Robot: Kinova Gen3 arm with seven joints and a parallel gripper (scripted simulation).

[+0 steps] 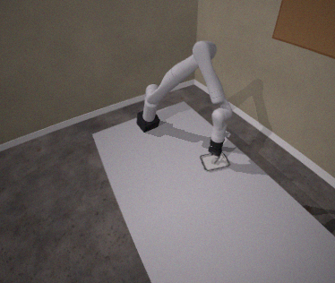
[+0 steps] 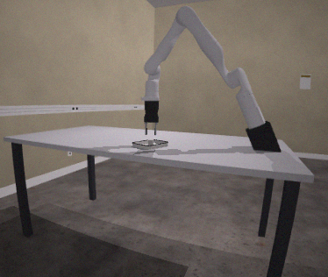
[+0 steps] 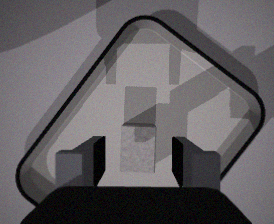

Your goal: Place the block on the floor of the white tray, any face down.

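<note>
The white tray with a dark rim lies flat on the table; it also shows in the top view and the exterior view. A small grey block rests on the tray floor, near the middle. My gripper hangs straight above the tray, fingers open on either side of the block's line but raised clear of it, touching nothing. In the exterior view the fingertips stand a little above the tray rim. The block shows as a small pale shape in the exterior view and faintly in the top view.
The tray sits on a long white table near its right edge. The arm's black base is mounted at the table's far end. Walls stand close behind and to the right.
</note>
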